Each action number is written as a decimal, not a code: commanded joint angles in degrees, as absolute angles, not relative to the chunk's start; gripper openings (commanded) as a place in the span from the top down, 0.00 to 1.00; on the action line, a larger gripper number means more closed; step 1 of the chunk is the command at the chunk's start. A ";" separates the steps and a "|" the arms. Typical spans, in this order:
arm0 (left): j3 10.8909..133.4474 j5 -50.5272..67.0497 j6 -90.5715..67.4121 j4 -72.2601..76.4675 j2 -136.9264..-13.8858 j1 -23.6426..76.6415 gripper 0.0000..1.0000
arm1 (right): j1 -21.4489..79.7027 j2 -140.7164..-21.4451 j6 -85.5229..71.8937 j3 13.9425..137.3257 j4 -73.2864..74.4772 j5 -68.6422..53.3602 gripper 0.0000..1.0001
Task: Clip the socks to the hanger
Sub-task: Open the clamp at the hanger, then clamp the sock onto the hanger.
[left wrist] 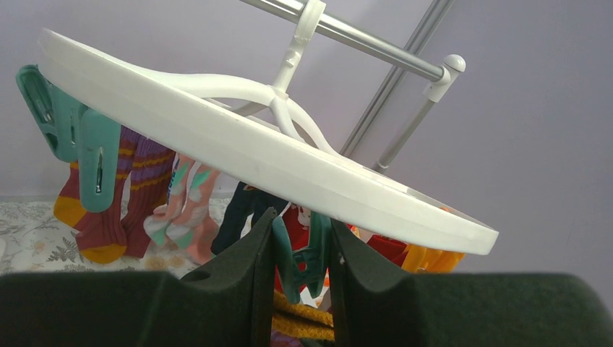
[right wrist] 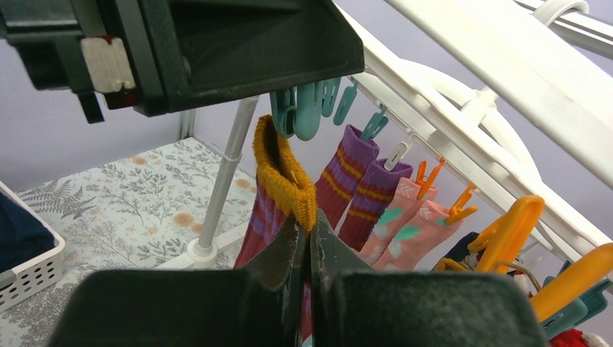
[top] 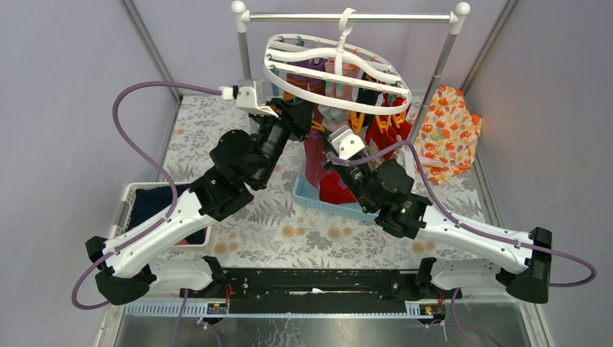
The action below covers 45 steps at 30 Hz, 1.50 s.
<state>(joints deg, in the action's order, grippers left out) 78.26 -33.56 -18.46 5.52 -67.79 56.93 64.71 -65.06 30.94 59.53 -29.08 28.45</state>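
1. Gripper on the left [left wrist: 301,233] squeezes a teal plastic clip [left wrist: 309,262] dangling under the white plastic oval hanger [left wrist: 238,148], which hooks on a grey metal rail [left wrist: 369,43].
2. Right gripper [right wrist: 309,228] is clenched on a mustard-cuffed purple striped sock [right wrist: 283,170], cuff just below that clip.

Both arms [top: 217,184] extended far, converging at centre; left gripper [left wrist: 302,231] pinched a teal clip [left wrist: 293,273], right gripper [right wrist: 307,228] clamped a sock [right wrist: 278,170].

This looks like a robot test cell in a lab. Plain lilac walls [top: 65,87] close in a flower-patterned table [top: 303,231]. The left arm [top: 166,224] and right arm [top: 463,231] are bolted to a black rail [top: 318,278] at 6 o'clock.
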 commanded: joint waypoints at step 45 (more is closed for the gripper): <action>76.44 -35.62 -20.30 7.08 -66.41 57.24 0.88 | 66.62 -65.76 35.26 60.71 -40.14 35.32 1.00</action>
<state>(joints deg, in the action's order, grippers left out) 77.23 -33.71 -19.70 5.58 -67.05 56.93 66.00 -66.28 34.24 60.14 -34.22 32.62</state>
